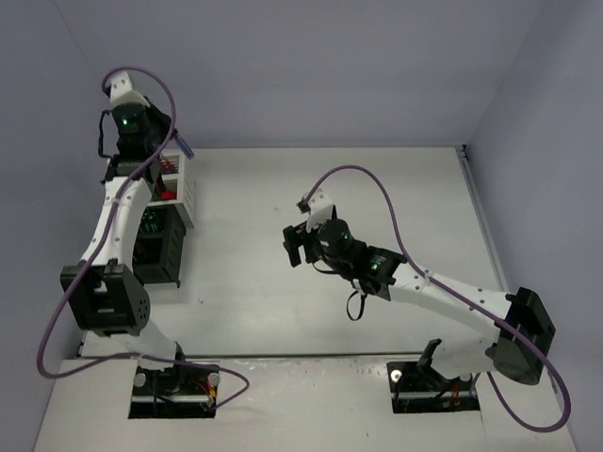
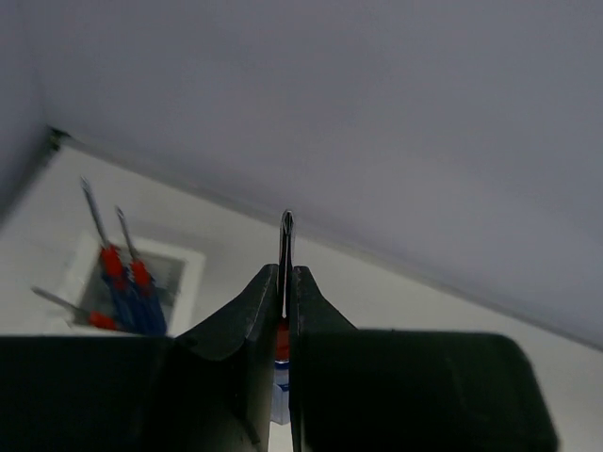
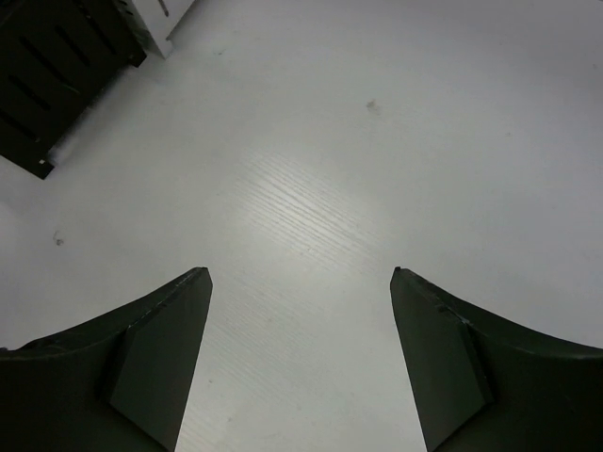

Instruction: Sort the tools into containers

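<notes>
My left gripper (image 2: 285,273) is shut on the thin metal shaft of a screwdriver (image 2: 285,231). Its red and blue handle (image 2: 280,353) hangs below the jaws. In the top view this gripper (image 1: 170,141) is at the back left, above a white slatted bin (image 1: 181,188), with the blue handle end (image 1: 186,147) sticking out. The white bin (image 2: 193,273) holds blue and red screwdrivers (image 2: 122,282) standing shaft up. A black bin (image 1: 160,247) stands just in front of it. My right gripper (image 3: 300,273) is open and empty over bare table, mid-table in the top view (image 1: 294,245).
The right wrist view shows the black bin (image 3: 57,66) and a corner of the white bin (image 3: 162,17) at its top left. The back wall stands close behind the bins. The white table top (image 1: 377,188) stretches to the right.
</notes>
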Robot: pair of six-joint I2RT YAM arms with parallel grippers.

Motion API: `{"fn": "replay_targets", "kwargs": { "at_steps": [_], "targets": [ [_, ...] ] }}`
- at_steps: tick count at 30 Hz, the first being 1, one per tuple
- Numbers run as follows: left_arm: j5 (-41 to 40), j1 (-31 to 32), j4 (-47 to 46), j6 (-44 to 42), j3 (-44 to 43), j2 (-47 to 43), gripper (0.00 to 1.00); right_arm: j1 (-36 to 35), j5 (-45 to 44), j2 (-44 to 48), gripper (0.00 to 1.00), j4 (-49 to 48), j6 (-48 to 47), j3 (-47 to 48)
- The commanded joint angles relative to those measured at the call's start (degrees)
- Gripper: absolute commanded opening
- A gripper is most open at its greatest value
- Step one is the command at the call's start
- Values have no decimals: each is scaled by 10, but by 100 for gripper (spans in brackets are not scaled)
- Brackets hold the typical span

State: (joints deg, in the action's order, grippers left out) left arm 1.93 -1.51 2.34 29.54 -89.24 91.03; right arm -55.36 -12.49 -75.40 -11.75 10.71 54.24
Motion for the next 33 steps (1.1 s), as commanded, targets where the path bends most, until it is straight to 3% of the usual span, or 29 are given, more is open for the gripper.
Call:
{"fn": "replay_targets", "kwargs": {
  "at_steps": [1,9,16,21,24,27,33],
  "targets": [
    [-68,-24,-57,-93,-131,91,0,20,-9,50,74,-6,13,-36],
    [-107,-47,-75,-161,-218,211,0,59,41,79,74,1,17,-73],
    [-114,-49,-81,-166,-180,239,0,68,49,66,74,10,12,-75],
    [-106,-66,-81,-132,-131,196,40,69,45,65,75,23,16,-61],
    [-89,-70,-71,-128,-108,145,59,69,33,71,75,41,17,-51],
    [-79,-70,-26,-130,-83,83,68,70,12,91,76,52,17,-45],
    [-34,-69,96,-123,-21,-81,72,73,-51,169,80,91,11,-27]
  ]
}}
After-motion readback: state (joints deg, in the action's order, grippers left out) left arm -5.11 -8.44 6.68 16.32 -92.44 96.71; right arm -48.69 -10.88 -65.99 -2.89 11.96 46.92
